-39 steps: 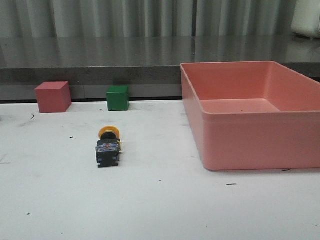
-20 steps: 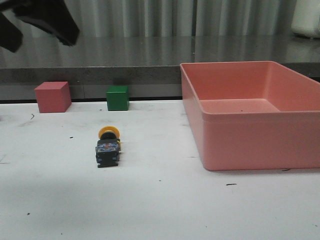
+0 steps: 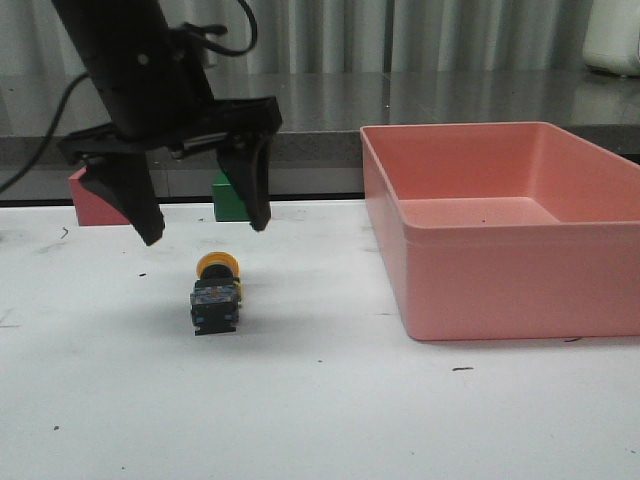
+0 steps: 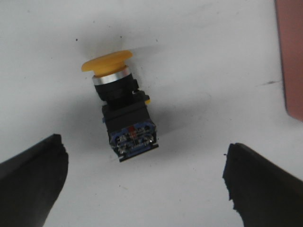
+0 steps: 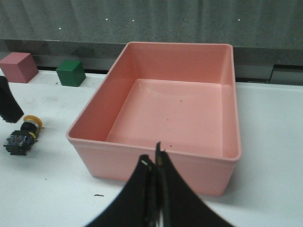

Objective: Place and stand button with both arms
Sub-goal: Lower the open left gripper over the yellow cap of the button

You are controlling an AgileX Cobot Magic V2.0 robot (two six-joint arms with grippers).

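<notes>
From my station I see the button [image 3: 216, 293] lying on its side on the white table [image 3: 320, 420], yellow cap pointing toward the far edge and the bluish base block facing me. My left gripper [image 3: 205, 228] hangs directly above it with its two fingers spread wide, one on either side of the button and clear of it; the tips are above the cap, touching nothing. In the left wrist view the button [image 4: 121, 115] sits between the two dark fingers [image 4: 31, 179], slightly tilted, with bare table all around it. The right gripper [image 5: 155, 163] shows only in its own wrist view, its fingers pressed together with nothing between them, poised in front of the pink bin [image 5: 156, 156], which stands to the right of the button, well apart from it. Behind the left arm, the pink cube [image 3: 85, 200] and the green cube [image 3: 230, 200] sit at the far edge of the table, both partly hidden, so I can't quite tell how they stand.
</notes>
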